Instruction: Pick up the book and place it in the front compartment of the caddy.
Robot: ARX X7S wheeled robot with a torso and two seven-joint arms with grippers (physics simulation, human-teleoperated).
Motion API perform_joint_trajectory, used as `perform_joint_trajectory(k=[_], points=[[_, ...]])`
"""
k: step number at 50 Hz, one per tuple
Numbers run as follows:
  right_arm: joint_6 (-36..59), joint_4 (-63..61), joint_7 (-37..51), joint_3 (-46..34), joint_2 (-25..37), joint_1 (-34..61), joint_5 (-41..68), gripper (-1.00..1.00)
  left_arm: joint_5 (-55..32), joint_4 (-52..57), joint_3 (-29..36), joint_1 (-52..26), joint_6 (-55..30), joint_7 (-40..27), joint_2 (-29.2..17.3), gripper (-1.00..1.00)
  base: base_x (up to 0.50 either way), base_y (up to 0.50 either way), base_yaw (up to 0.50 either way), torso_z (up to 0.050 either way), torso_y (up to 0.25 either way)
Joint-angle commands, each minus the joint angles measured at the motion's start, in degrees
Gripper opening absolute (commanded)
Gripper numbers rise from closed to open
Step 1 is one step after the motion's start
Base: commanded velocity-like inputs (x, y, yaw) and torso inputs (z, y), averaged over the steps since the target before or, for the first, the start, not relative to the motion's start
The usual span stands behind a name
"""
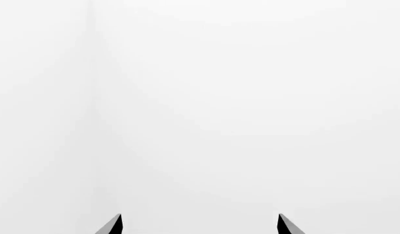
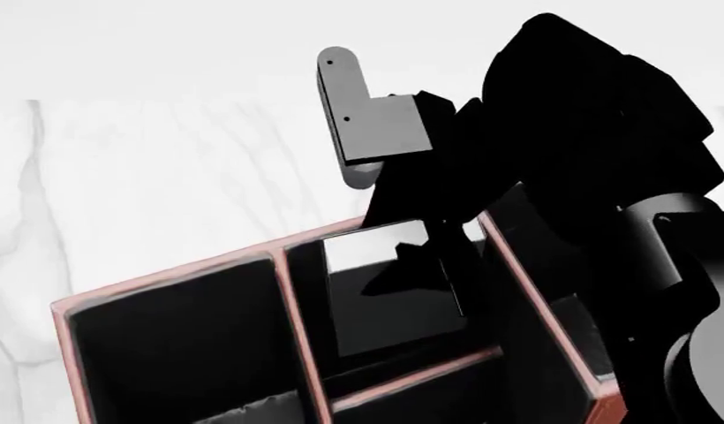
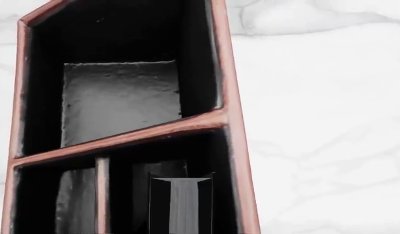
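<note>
We see a white marble table [image 2: 162, 177] under the reddish-brown leather-look caddy [image 2: 174, 283]. The glossy black book [image 2: 392, 291] stands inside a black-lined cell. Our right gripper [image 2: 439, 265] is mostly lost in black; its grip unreadable. The left gripper [image 1: 200, 225] is spread, empty.

We see the caddy [image 2: 280, 265] filling the lower head view, its thin reddish partitions [image 2: 294, 327] cutting the space into narrow black-lined cells, and the book [image 2: 392, 287] takes up much of the middle cell, with the right arm [image 2: 574, 159] reaching over that cell from above. Through the right wrist camera, the larger cell [image 3: 122, 100] lies open with a bare floor, beside open marble table [image 3: 324, 122]. Ahead of the left gripper [image 1: 200, 225] we find only blank white space between its parted fingertips.
</note>
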Motion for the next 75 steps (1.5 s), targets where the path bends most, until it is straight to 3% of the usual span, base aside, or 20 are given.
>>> perform_joint_trajectory(k=[1,18,19,44,58,61,66,75], points=[[-0.53,1.30,1.50,4.75,-2.21,-1.68,-6.72,-1.00,0.39,-0.22,-1.14,0.17,0.15,1.12,0.97,1.00,0.00,0.00,0.01,0.000,0.000],[2.25,1.30,0.21,11.36,-2.76,-1.95,-13.24,-1.00,0.51,-0.46,-1.04,0.20,0.68,1.07,0.81,1.00,0.00,0.00,0.00,0.000,-0.004],[2.17,1.30,0.21,11.55,-2.75,-2.00,-13.75,1.00,0.47,-0.42,-1.05,0.20,0.63,1.04,0.77,1.00,0.01,0.00,0.00,0.000,-0.011],[2.95,1.24,-2.72,16.28,-2.73,-1.81,-17.76,1.00,0.12,-0.22,-1.25,0.68,0.84,0.75,0.57,1.00,0.00,0.00,0.00,-0.001,-0.008],[4.07,0.15,-1.99,20.42,-1.67,4.92,-15.45,1.00,-0.03,-0.25,-1.12,0.49,0.92,0.61,0.43,1.00,0.00,0.00,0.00,-0.001,-0.005],[6.99,-5.87,-0.42,20.96,0.98,6.04,-14.67,1.00,-0.03,-0.27,-1.13,0.53,0.99,0.58,0.41,1.00,0.00,0.00,0.00,0.000,0.000],[21.47,-25.78,-0.30,20.53,8.98,5.93,-11.69,1.00,-0.03,-0.26,-0.99,0.48,1.04,0.51,0.40,1.00,0.00,0.00,0.00,0.000,0.000],[36.79,-45.51,-0.38,19.96,17.53,8.07,-6.91,1.00,0.05,-0.25,-0.64,0.24,0.96,0.32,0.27,1.00,0.00,0.00,0.00,0.000,0.000]])
